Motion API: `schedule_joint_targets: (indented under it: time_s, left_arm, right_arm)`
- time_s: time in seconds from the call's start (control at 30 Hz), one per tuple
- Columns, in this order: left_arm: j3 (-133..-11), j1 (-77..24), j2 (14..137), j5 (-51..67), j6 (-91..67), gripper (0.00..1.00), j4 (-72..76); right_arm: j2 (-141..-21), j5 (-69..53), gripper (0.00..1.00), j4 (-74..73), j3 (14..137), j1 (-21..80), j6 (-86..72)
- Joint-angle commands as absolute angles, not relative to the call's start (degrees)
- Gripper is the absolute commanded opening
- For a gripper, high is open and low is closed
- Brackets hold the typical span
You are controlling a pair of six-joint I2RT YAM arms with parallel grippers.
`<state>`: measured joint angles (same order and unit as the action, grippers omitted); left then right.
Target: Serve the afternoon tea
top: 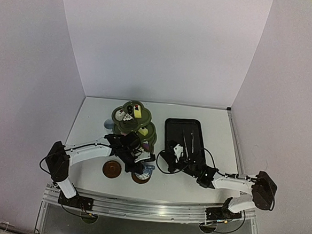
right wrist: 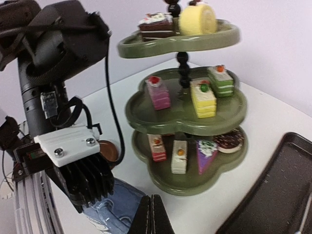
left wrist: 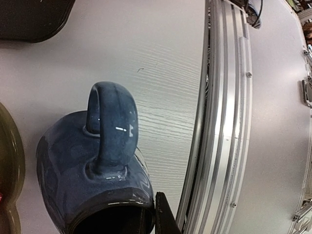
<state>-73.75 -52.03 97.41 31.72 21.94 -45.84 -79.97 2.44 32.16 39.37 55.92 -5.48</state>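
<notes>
Left gripper (top: 141,165) is down over the dark blue glazed cup (left wrist: 97,165). One black finger (left wrist: 164,218) sits against the outside of the rim and the other is just inside it, so the cup is clamped. That cup is held above a round brown coaster (top: 137,179) by the near edge. A second brown coaster (top: 111,169) lies bare beside it.

Right gripper (right wrist: 151,214) is pinched closed on nothing, at the near left corner of the black rectangular tray (top: 171,130).

The olive-green three-tier stand (right wrist: 141,117) holds the small colourful cakes (right wrist: 202,97) toward the far edge.
</notes>
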Motion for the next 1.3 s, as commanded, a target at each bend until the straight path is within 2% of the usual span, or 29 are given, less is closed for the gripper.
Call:
schedule_joint_targets:
  time_s: [0.0, 0.33, 0.77, 1.27]
  left_arm:
    - [-80.1, -52.6, 100.7, 26.1, 18.6, 0.0, -48.6]
    - [-85.5, -53.0, 106.2, 25.1, 21.1, 0.0, -53.8]
    - [-86.6, -53.1, 107.2, 29.6, 27.4, 0.0, -57.6]
    - [-87.1, -53.1, 109.7, 28.9, 33.0, 0.0, -59.1]
  right_arm:
    - [-73.4, 16.2, 0.0, 21.8, 36.1, 55.9, -6.7]
    - [-69.4, 20.8, 0.0, 15.7, 34.8, 55.7, -6.7]
    - [-70.1, 18.8, 0.0, 14.6, 35.1, 54.8, -6.6]
    - [-70.1, 16.8, 0.0, 14.4, 35.0, 54.0, -7.1]
